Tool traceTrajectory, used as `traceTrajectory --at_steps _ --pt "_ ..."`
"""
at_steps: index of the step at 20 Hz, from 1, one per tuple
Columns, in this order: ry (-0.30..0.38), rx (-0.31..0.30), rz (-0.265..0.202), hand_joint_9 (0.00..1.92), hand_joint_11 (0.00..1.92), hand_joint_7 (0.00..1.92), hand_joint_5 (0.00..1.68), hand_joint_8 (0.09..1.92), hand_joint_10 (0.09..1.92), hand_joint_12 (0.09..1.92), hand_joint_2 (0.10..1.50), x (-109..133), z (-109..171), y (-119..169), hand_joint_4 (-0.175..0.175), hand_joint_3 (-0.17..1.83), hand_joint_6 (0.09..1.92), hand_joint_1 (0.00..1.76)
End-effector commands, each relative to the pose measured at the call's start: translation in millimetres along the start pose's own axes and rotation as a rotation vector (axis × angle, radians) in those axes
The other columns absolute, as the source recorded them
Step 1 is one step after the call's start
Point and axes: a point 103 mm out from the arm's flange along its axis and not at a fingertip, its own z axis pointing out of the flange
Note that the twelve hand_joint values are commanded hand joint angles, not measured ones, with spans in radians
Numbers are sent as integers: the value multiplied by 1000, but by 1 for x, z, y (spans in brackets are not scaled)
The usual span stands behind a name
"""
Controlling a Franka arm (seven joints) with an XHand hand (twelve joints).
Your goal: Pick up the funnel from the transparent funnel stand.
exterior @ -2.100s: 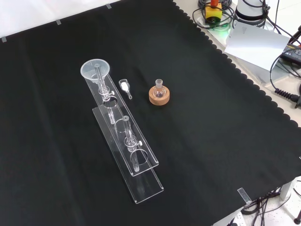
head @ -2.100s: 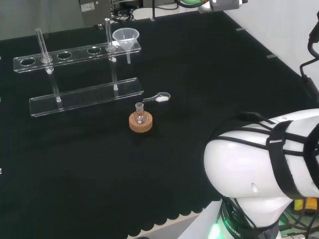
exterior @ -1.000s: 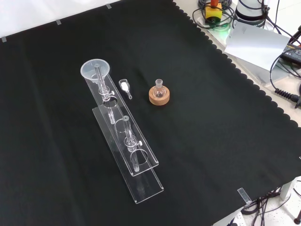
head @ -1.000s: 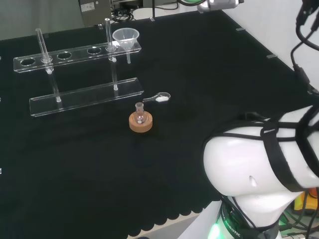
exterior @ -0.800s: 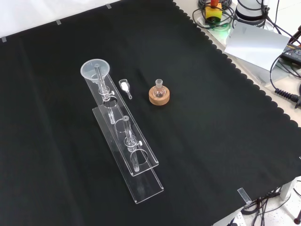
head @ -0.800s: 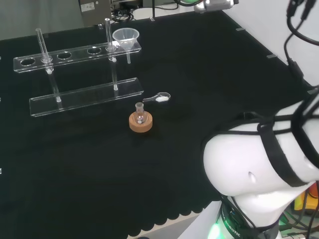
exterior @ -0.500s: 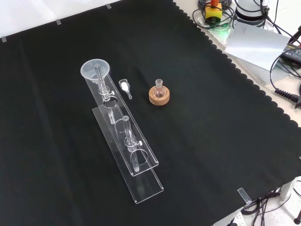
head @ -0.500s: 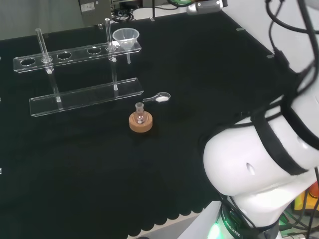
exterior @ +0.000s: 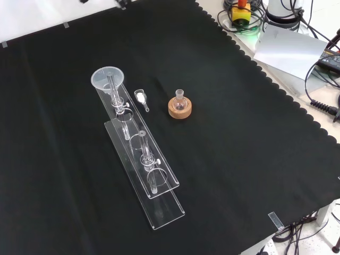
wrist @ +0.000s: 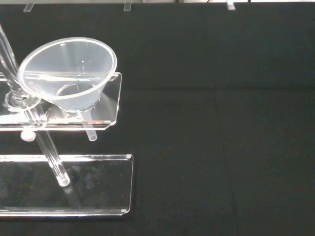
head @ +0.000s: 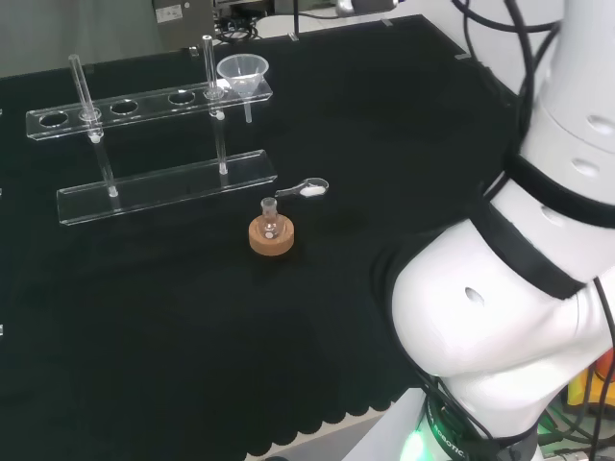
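Head view: the arm (head: 538, 288) has swung upright, funnel (head: 242, 73) unmoved in the stand (head: 144, 101); hand's open and empty.

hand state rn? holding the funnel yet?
Hand: open and empty. The funnel sits in the end hole of the transparent funnel stand, with nothing gripping it.

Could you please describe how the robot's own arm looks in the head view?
The white robot arm has big, rounded, glossy links. Black bands run across them where they join. Thin black cables hang beside the upper link. A green light glows at its base.
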Motion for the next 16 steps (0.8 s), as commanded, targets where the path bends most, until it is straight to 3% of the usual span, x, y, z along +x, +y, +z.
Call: traceTrajectory --at_steps 1,10,16 --pt "-30 47 -39 115 0 0 201 372 673 1348 1200 6 14 26 -35 273 87 94" --pt "-43 110 -57 170 0 7 202 518 710 1368 1136 6 41 50 -29 242 87 174" --pt "-48 152 -96 207 21 0 195 576 735 1440 1036 14 52 60 -27 204 87 326"
